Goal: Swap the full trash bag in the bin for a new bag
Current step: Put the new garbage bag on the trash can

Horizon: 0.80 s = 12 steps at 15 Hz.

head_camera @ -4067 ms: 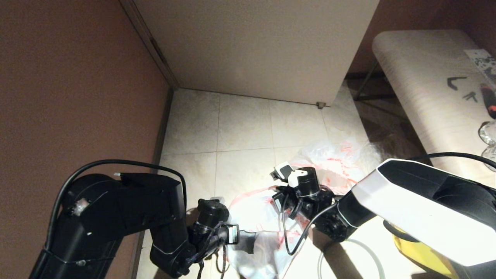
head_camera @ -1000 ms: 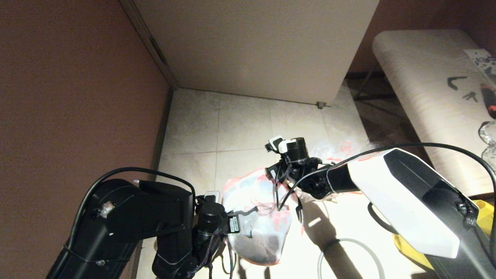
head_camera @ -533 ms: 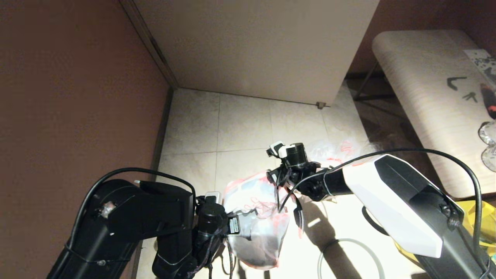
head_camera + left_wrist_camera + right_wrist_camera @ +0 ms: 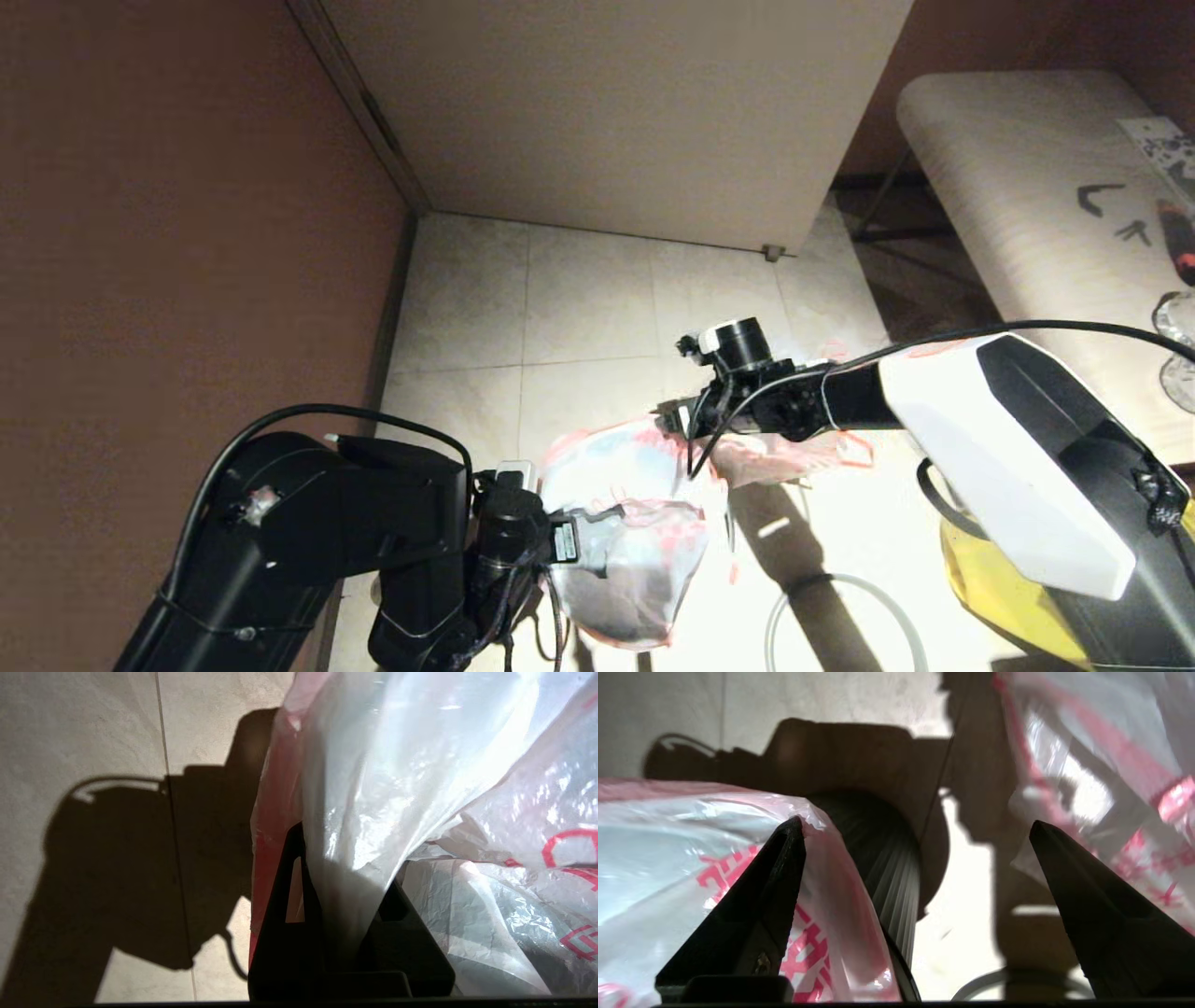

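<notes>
My left gripper (image 4: 607, 525) (image 4: 345, 858) is shut on a fold of the new bag (image 4: 644, 551) (image 4: 411, 765), thin white plastic with red print. The bag hangs spread over the black bin (image 4: 607, 607), which shows dark through it. The bin's ribbed side (image 4: 882, 858) stands beyond my right gripper (image 4: 670, 420) (image 4: 916, 822). That gripper is wide open beside the bag's red-edged rim (image 4: 822, 826), holding nothing. Empty, see-through plastic with a red edge lies crumpled on the floor under my right arm.
The loose grey rim ring (image 4: 826, 579) (image 4: 980, 984) lies on the tiles right of the bin. A big yellow bag (image 4: 990, 579) sits at lower right. A brown wall (image 4: 187, 233) is close on the left, a pale cabinet (image 4: 616, 112) ahead, and a table (image 4: 1008, 233) at right.
Both arms held the bag up off the floor. In the last half second my right gripper has come off the bag's rim and moved up and right. The left gripper holds still.
</notes>
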Motion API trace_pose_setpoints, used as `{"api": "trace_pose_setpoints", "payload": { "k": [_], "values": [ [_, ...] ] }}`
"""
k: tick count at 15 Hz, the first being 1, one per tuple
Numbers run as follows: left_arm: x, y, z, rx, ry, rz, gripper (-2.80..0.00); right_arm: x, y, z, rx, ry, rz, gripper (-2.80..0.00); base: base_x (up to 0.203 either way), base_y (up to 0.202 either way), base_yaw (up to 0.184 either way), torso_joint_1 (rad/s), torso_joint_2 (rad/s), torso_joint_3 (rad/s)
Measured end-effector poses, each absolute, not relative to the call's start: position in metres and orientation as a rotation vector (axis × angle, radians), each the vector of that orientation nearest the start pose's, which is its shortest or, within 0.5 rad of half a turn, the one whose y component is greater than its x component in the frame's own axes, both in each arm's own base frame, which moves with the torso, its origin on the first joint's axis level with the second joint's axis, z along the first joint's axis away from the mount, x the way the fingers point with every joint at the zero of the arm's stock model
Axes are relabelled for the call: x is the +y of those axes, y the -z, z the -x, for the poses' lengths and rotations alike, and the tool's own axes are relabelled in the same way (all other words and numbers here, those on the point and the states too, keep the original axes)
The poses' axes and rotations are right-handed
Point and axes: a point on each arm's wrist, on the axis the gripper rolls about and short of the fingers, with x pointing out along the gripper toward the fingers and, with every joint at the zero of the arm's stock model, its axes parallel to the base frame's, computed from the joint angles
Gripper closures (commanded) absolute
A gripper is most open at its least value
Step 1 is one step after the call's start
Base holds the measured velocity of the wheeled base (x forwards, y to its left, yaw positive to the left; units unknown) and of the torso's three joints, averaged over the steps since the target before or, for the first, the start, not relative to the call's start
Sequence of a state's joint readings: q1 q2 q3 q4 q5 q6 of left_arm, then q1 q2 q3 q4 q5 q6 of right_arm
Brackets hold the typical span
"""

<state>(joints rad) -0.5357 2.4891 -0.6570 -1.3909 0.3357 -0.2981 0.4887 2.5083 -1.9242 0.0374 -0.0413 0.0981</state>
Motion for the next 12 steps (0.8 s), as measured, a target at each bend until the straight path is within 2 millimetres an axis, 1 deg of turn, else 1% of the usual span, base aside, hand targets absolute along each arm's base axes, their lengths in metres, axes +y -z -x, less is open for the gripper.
{"api": "trace_pose_setpoints", "payload": {
  "k": [3, 6, 8, 12],
  "values": [
    [-0.176, 0.051, -0.311, 0.428, 0.133, 0.102, 0.00, 0.224, -0.104, -0.455, 0.638, -0.427, -0.011, -2.80, 0.000, 0.000, 0.000, 0.000, 0.00, 0.000],
    [-0.176, 0.051, -0.311, 0.430, 0.134, 0.101, 0.00, 0.216, -0.119, -0.454, 0.665, -0.483, -0.099, -2.80, 0.000, 0.000, 0.000, 0.000, 0.00, 0.000],
    [-0.176, 0.051, -0.311, 0.430, 0.133, 0.101, 0.00, 0.212, -0.123, -0.453, 0.698, -0.544, -0.153, -2.80, 0.000, 0.000, 0.000, 0.000, 0.00, 0.000],
    [-0.176, 0.051, -0.311, 0.433, 0.133, 0.099, 0.00, 0.203, -0.126, -0.453, 0.752, -0.652, -0.204, -2.80, 0.000, 0.000, 0.000, 0.000, 0.00, 0.000]
  ]
}}
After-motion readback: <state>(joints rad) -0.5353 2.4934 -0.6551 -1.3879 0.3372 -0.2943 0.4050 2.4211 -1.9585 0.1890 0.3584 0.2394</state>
